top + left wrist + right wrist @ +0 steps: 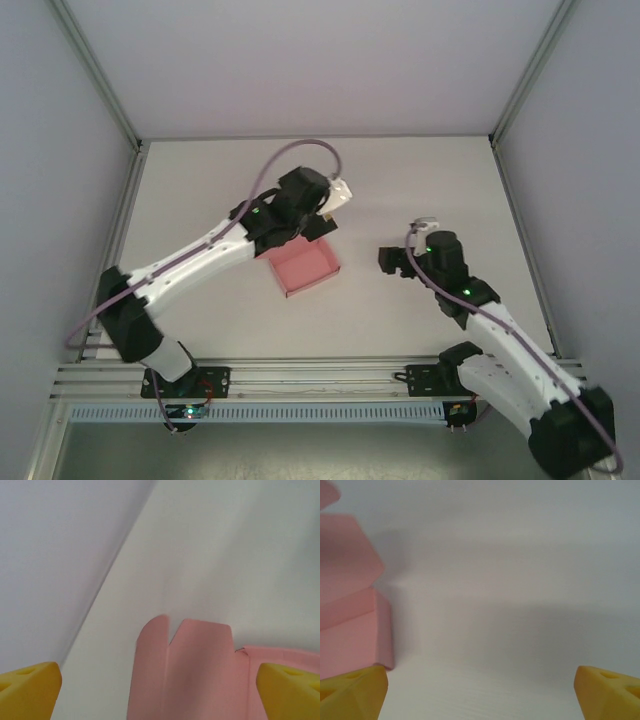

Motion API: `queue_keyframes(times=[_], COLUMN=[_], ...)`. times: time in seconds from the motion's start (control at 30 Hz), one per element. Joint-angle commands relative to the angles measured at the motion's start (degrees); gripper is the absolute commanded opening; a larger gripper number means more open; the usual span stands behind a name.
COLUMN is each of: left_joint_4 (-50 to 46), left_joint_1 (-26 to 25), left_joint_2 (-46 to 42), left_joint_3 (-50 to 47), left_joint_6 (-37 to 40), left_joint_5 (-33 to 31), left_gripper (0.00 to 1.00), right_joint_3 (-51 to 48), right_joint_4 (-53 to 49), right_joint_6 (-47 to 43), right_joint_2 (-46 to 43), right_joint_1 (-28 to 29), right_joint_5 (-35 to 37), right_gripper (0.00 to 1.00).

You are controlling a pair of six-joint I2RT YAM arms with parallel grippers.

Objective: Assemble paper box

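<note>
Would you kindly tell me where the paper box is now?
In the top view, the paper box sits left of centre, the left claw over its far edge, the right claw apart.

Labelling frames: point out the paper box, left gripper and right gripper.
paper box (302, 268), top external view, pink inner floor.
left gripper (160, 692), left wrist view, midway between fingertips.
right gripper (481, 692), right wrist view, midway between fingertips.

I see the small pink thin-card box (300, 268) sitting left of centre on the white table (430, 190). It is open-topped with its low walls up, and turned askew to the table edges. In my left wrist view, its unfolded end flap (187, 665) has a notch and one rounded corner.
</note>
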Motion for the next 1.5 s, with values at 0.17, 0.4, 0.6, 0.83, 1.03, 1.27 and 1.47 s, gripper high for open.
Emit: queue_keyframes(times=[0.17, 0.4, 0.6, 0.83, 1.03, 1.27, 1.47], left_joint_4=[-6.2, -8.7, -10.9, -11.4, -11.4, -9.4, -7.8], left_joint_1=[1.3, 1.9, 2.1, 2.2, 2.3, 2.2, 2.2], left_joint_2=[-18.0, -32.0, -36.3, -34.8, -32.3, -30.7, -28.2], left_joint_3=[-21.4, -34.4, -37.6, -37.3, -36.3, -35.9, -34.6], left_joint_6=[-51.1, -60.4, -62.9, -63.0, -63.0, -62.3, -61.8], left_joint_5=[-23.2, -25.9, -26.5, -26.8, -26.7, -26.7, -26.1], left_gripper=[1.00, 1.00, 1.00, 1.00, 1.00, 1.00, 1.00], right_joint_3=[16.4, 29.3, 32.4, 33.5, 32.8, 29.9, 25.0], right_joint_4=[3.7, -0.2, -1.0, -2.5, -2.8, -4.4, -7.1], right_joint_6=[-4.3, -5.4, -4.2, -3.3, -1.1, 5.2, 15.6], right_joint_2=[28.2, 46.4, 51.1, 53.7, 54.2, 51.3, 47.8], right_joint_1=[12.3, 17.2, 18.8, 19.6, 19.6, 19.7, 20.0], right_joint_5=[1.7, 2.4, 5.9, 11.0, 13.9, 20.4, 27.5], right_gripper=[0.77, 0.54, 0.42, 0.35, 0.21, 0.10, 0.08])
